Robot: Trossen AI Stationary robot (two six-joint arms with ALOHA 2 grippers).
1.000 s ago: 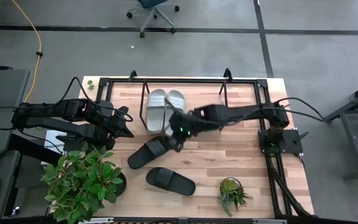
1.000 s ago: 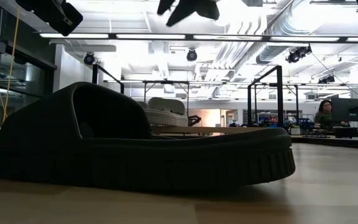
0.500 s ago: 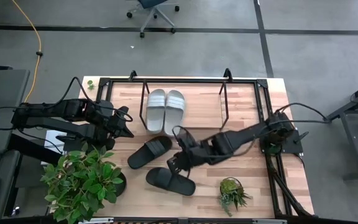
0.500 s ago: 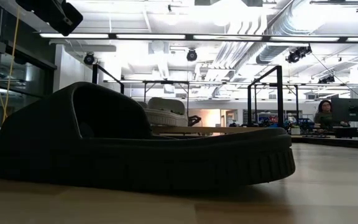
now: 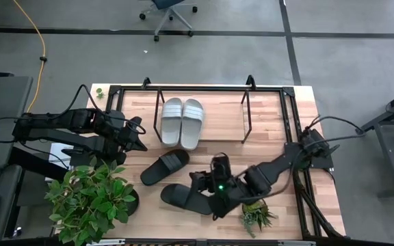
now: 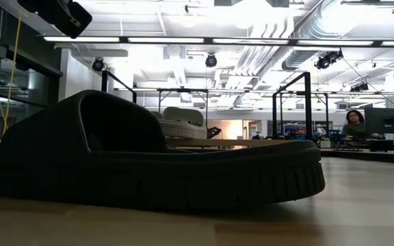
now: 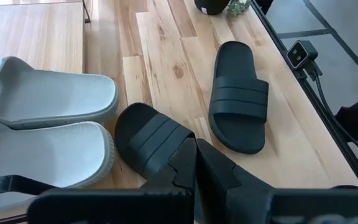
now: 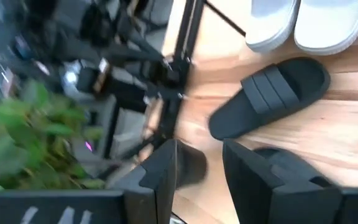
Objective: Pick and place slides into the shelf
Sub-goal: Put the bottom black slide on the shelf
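The shelf (image 5: 197,87) stands at the table's far side. The light grey pair of slides (image 5: 182,123) lies side by side inside its frame, soles down. One black slide (image 5: 164,167) lies on the table in front of the pair. The other black slide (image 5: 187,198) lies nearer the front edge and fills the low view (image 6: 149,164). My right gripper (image 5: 197,184) hovers part open well above that near slide, its fingers (image 8: 166,165) apart with nothing between them. My left gripper (image 7: 196,165) waits shut at the table's left, pointing at the slides.
A big potted plant (image 5: 91,201) stands at the near left corner and a small one (image 5: 255,213) at the near right, close under my right arm. A tiny plant (image 5: 99,92) sits at the far left corner. A person (image 6: 356,124) sits far behind the table.
My right gripper has swung from the heel end of the grey pair toward the table's near edge and has rolled about its own axis on the way. It now hangs over the near black slide. Neither the slides nor my left arm have moved.
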